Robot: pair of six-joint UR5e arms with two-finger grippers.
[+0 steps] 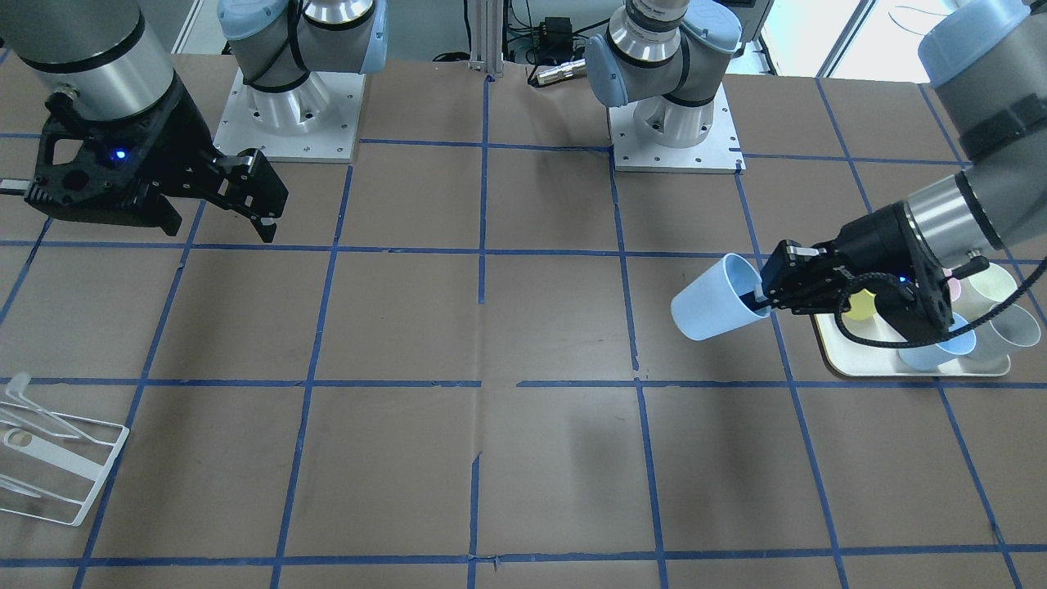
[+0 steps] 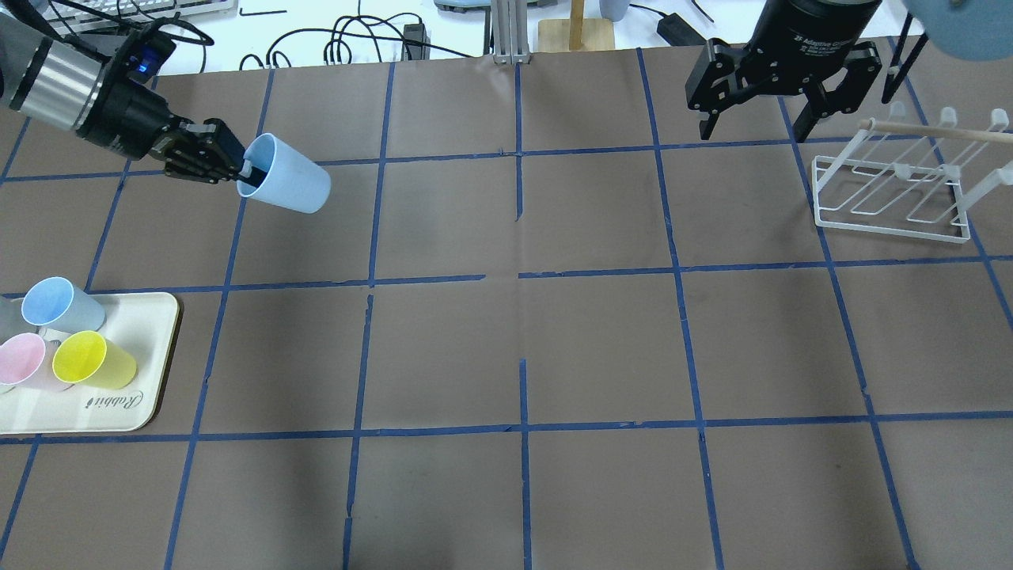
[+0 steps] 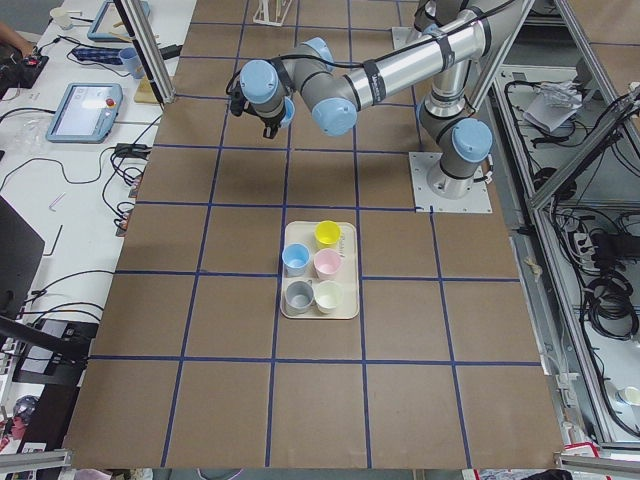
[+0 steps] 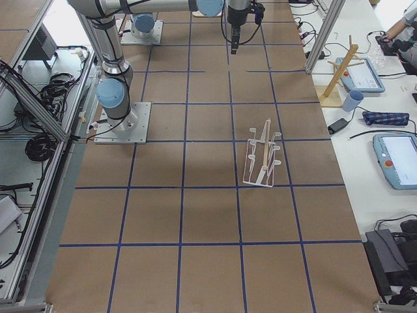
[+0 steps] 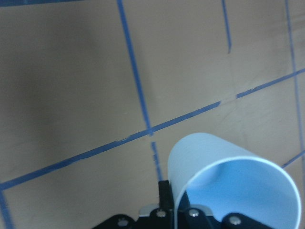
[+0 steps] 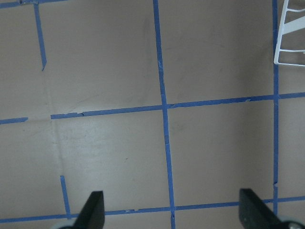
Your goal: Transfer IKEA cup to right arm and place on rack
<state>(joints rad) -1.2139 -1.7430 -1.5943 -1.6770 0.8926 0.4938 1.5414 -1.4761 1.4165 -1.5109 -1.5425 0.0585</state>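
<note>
My left gripper (image 2: 244, 172) is shut on the rim of a pale light-blue IKEA cup (image 2: 286, 184). It holds the cup tipped on its side above the table, mouth toward the gripper. The cup (image 1: 713, 300) and left gripper (image 1: 766, 296) also show in the front view, and the cup (image 5: 228, 181) fills the lower right of the left wrist view. My right gripper (image 2: 753, 131) is open and empty, hanging above the table just left of the white wire rack (image 2: 890, 229). The rack (image 1: 102, 474) is empty.
A cream tray (image 2: 119, 412) at the near left holds a second light-blue cup (image 2: 59, 305), a yellow cup (image 2: 91, 358), a pink cup (image 2: 22, 360) and others. Brown table with blue tape grid between the arms. A rack corner (image 6: 288, 63) shows in the right wrist view.
</note>
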